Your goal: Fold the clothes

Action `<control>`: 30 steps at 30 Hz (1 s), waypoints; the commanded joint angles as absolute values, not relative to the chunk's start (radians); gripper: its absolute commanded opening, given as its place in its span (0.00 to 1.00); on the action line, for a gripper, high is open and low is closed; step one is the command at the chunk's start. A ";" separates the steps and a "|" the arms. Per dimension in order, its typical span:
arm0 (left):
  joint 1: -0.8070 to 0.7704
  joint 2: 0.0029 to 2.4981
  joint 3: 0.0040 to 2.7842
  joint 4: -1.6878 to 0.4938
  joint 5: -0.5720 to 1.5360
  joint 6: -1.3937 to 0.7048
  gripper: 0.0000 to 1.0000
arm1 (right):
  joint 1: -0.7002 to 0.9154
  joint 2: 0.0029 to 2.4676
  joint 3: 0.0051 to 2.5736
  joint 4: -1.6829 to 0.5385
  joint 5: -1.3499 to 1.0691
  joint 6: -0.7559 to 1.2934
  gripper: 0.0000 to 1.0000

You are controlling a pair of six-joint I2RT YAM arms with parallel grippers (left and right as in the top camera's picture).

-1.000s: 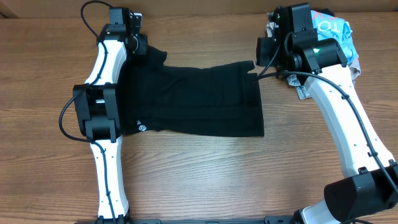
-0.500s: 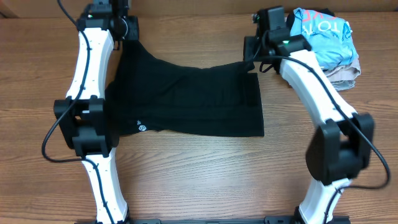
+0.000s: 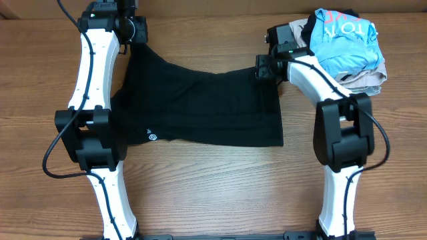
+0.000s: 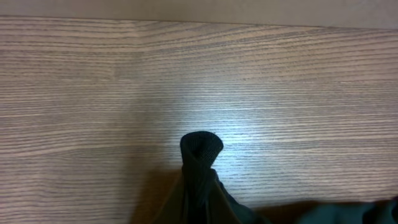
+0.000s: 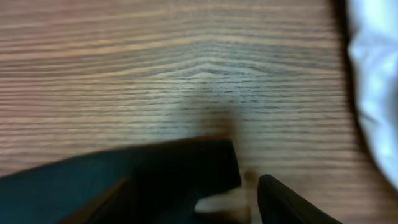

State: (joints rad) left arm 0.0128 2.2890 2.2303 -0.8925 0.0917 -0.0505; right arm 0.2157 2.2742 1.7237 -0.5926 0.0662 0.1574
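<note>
The black garment (image 3: 207,107) lies spread across the middle of the table, its small white logo (image 3: 152,137) near the front left. My left gripper (image 3: 133,33) is shut on the garment's far left corner and holds it drawn toward the back edge. In the left wrist view this pinched corner (image 4: 200,165) stands up as a black bunch. My right gripper (image 3: 263,68) is at the garment's far right corner. In the right wrist view its fingers (image 5: 193,202) are open around that corner (image 5: 143,174), not closed on it.
A light blue shirt with red lettering (image 3: 347,37) lies on a stack of beige folded garments (image 3: 367,81) at the back right, close to my right gripper. Pale fabric (image 5: 376,93) shows at the right edge of the right wrist view. Bare wooden table (image 3: 213,187) lies in front.
My left gripper pulled the far left corner toward the back edge, then held. My right gripper moved left and down to the garment's far right corner.
</note>
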 commanded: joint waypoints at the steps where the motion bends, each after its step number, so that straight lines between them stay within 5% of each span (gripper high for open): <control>1: 0.013 2.265 2.244 -0.894 0.069 -0.060 0.04 | 0.215 2.319 1.723 -0.567 0.057 0.160 0.65; 4: 0.013 2.265 2.244 -0.899 0.070 -0.060 0.04 | 0.215 2.334 1.723 -0.549 0.056 0.160 0.63; 13: 0.014 2.264 2.244 -0.905 0.066 -0.060 0.04 | 0.209 2.336 1.742 -0.556 0.050 0.160 0.36; 16: 0.013 2.263 2.244 -0.918 0.068 -0.060 0.04 | 0.195 2.329 1.799 -0.622 0.050 0.160 0.20; 22: 0.014 2.261 2.244 -1.000 0.066 -0.059 0.04 | 0.179 2.310 1.965 -0.835 0.050 0.159 0.04; 30: 0.014 2.212 2.244 -1.073 -0.052 -0.048 0.04 | 0.174 2.261 2.171 -1.190 0.041 0.160 0.04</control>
State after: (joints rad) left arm 0.0128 2.2852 2.2299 -1.0637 0.0113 -0.0528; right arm 0.1791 2.3199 2.1090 -1.1458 0.0467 0.1570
